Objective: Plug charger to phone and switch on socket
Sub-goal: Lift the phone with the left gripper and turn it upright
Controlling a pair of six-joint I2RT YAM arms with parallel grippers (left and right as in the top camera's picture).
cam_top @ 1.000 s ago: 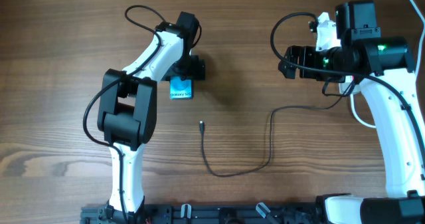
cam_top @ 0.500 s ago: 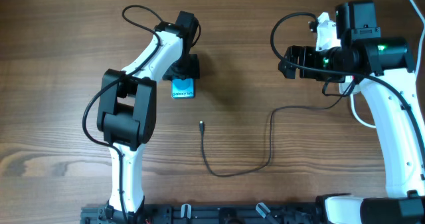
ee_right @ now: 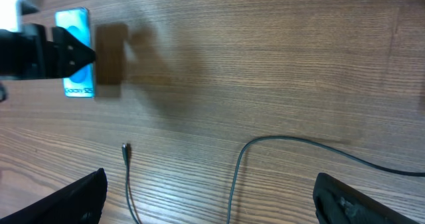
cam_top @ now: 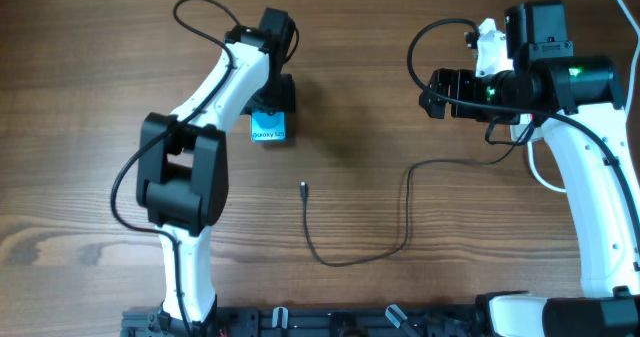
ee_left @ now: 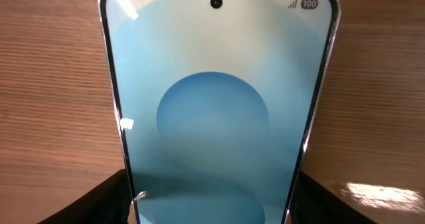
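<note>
The phone (cam_top: 269, 128) has a teal screen and is held just above the table at the back left. My left gripper (cam_top: 272, 103) is shut on its middle. In the left wrist view the phone (ee_left: 212, 98) fills the frame, with my dark fingers (ee_left: 212, 201) against both its edges. The charger is a thin black cable (cam_top: 360, 257) with its tip (cam_top: 303, 188) lying free below the phone. It also shows in the right wrist view (ee_right: 125, 149). My right gripper (cam_top: 430, 92) (ee_right: 212, 197) is open and empty above the table. The socket (cam_top: 488, 42) is mostly hidden by the right arm.
A thick white cord (cam_top: 538, 172) curves along the right arm. The black cable (cam_top: 480, 162) runs right under that arm. The phone and my left fingers show at the top left of the right wrist view (ee_right: 74, 81). The table is brown wood.
My left gripper has shifted slightly left and toward the back, and the phone has moved with it. The right arm and the cable have not moved.
</note>
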